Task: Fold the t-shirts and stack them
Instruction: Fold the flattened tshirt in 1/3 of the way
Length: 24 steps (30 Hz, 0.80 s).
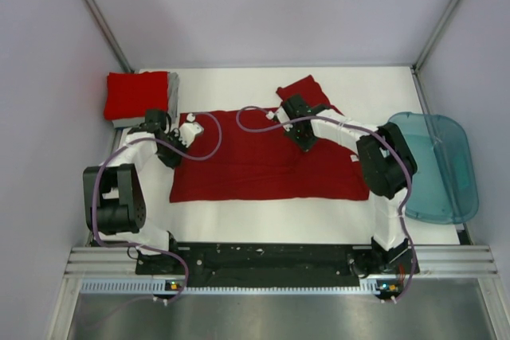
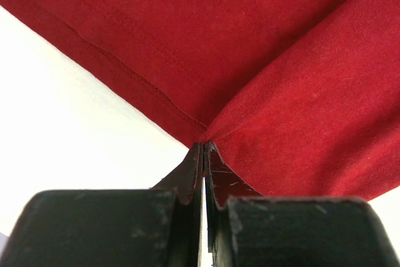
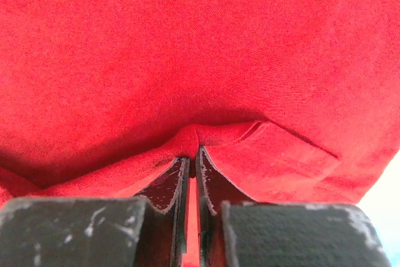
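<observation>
A dark red t-shirt (image 1: 263,169) lies spread flat across the middle of the table, one sleeve (image 1: 307,89) sticking out at the back. My left gripper (image 1: 186,130) is at the middle of its left edge. In the left wrist view the gripper (image 2: 204,145) is shut on that edge of the cloth (image 2: 281,79). My right gripper (image 1: 288,113) is over the shirt, in from the back edge. The right wrist view shows it (image 3: 194,149) shut on a pinched-up fold of the red cloth (image 3: 200,60). A folded brighter red t-shirt (image 1: 135,95) rests on a folded grey one (image 1: 172,89) at the back left.
A translucent teal tub (image 1: 442,165) sits at the table's right edge, beside the right arm's elbow. Purple cables loop over the shirt near both wrists. Grey walls close in the back and sides.
</observation>
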Each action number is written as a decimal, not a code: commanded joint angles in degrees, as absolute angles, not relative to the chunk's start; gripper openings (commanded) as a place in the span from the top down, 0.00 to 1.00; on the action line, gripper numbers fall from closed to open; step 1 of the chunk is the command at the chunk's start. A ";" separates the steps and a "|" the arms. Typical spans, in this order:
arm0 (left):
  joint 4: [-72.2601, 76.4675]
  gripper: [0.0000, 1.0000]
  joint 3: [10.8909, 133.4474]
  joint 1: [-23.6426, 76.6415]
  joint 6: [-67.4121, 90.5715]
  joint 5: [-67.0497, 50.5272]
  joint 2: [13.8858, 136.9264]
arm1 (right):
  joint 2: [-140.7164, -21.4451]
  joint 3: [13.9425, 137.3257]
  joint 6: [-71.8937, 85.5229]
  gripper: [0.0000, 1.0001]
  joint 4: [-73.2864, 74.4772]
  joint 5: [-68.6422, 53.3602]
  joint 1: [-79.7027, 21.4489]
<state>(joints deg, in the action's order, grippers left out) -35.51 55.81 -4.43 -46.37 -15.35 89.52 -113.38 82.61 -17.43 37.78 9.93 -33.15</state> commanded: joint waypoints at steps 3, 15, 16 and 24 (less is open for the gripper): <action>-33.92 1.00 55.02 -4.75 -45.79 -15.56 89.74 | -115.66 85.78 -19.16 0.96 33.75 9.93 -33.66; -33.84 1.00 55.20 -4.75 -45.26 -15.64 89.47 | -116.72 88.68 -4.77 0.58 30.50 5.54 -33.66; -33.75 1.00 55.28 -4.75 -45.26 -15.56 89.39 | -116.37 88.86 -2.83 0.57 29.98 5.19 -33.66; -31.99 1.00 56.42 -4.83 -42.37 -13.36 89.73 | -113.92 89.74 4.21 0.55 27.95 -4.22 -33.66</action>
